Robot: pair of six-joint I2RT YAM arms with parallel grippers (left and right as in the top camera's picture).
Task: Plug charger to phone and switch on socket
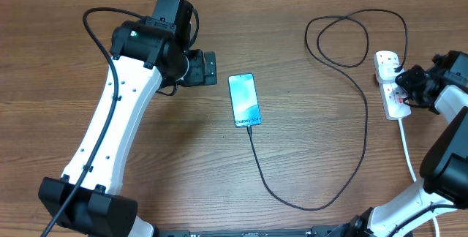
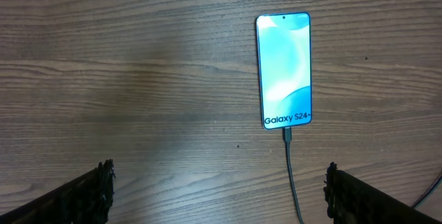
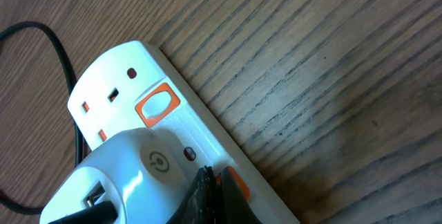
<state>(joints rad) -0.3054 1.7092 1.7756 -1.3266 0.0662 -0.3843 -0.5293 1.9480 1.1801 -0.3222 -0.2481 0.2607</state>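
The phone (image 1: 244,100) lies flat mid-table, teal screen up, also in the left wrist view (image 2: 284,69). The black charger cable (image 1: 363,120) runs from the phone's near end (image 2: 288,135) in a long loop to the white adapter (image 3: 121,175) plugged into the socket (image 1: 390,83). My left gripper (image 1: 207,69) is open and empty, left of the phone; its fingers frame the wood below the phone (image 2: 219,193). My right gripper (image 1: 404,83) is shut, its tips (image 3: 217,196) pressing on an orange-red switch of the socket (image 3: 148,92).
The socket's thick white cord (image 1: 407,149) runs toward the front right edge. A second orange-red switch (image 3: 157,104) sits by the free outlet. The cable coils at the back right (image 1: 344,39).
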